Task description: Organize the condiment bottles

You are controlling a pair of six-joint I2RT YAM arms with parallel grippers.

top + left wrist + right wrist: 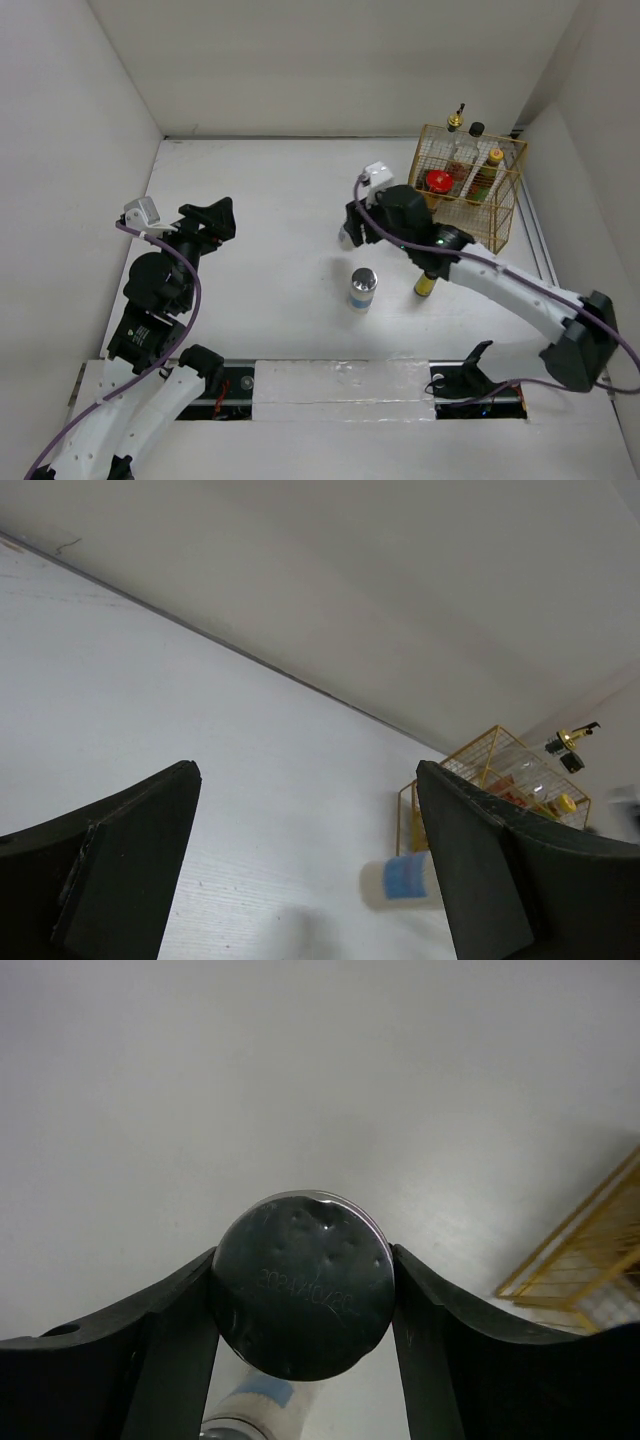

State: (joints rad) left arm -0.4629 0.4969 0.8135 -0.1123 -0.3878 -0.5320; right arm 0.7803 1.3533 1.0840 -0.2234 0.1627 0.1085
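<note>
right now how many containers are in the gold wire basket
4: gold-spouted bottle and black-capped bottle at the back, red-labelled bottle on the right, red-lidded jar front left. The right arm may hide more.

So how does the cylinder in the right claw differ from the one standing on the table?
The held cylinder is pinched in the right claw, its stamped metal end facing the wrist camera. The table cylinder stands upright and free, silver top up. Both are outside the gold basket.
</note>
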